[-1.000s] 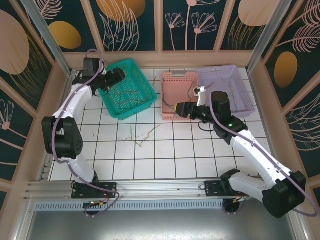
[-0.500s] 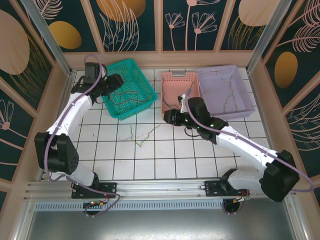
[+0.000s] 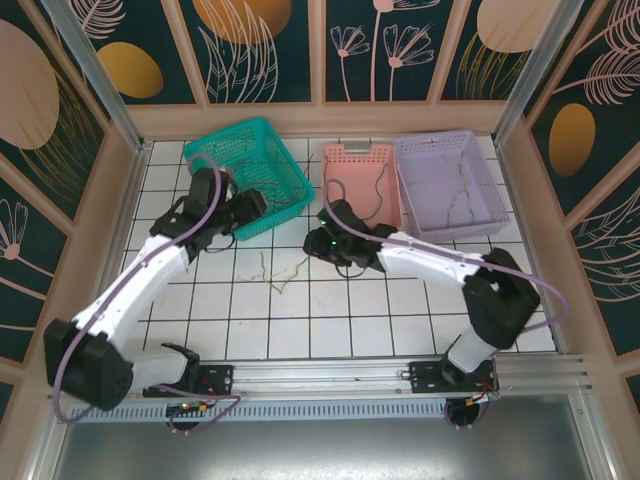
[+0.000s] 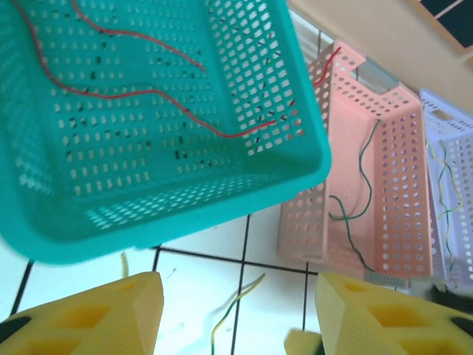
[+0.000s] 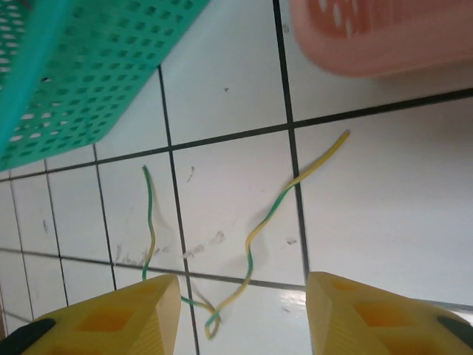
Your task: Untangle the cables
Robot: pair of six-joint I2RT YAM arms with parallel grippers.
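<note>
Two yellow-green cables (image 3: 283, 271) lie crossed on the white tiles in the middle of the table. In the right wrist view these cables (image 5: 251, 237) meet in a small tangle (image 5: 211, 316) near the bottom. My right gripper (image 5: 244, 296) hangs open above them, holding nothing; from above, this gripper (image 3: 313, 243) sits just right of the pair. My left gripper (image 3: 252, 207) is open at the teal basket's near edge, and one cable end (image 4: 238, 309) shows on the tile below its jaws (image 4: 238, 296).
The teal basket (image 3: 262, 138) holds red cables (image 4: 148, 92). A pink basket (image 3: 346, 153) holds a green cable (image 4: 355, 214). The lilac basket (image 3: 478, 150) holds a yellow-green cable (image 4: 443, 185). Wooden walls ring the tiled table.
Both arms have swung toward the table's middle. The left gripper is still at the teal basket; the right gripper left the pink basket and now hangs by the loose cables.
</note>
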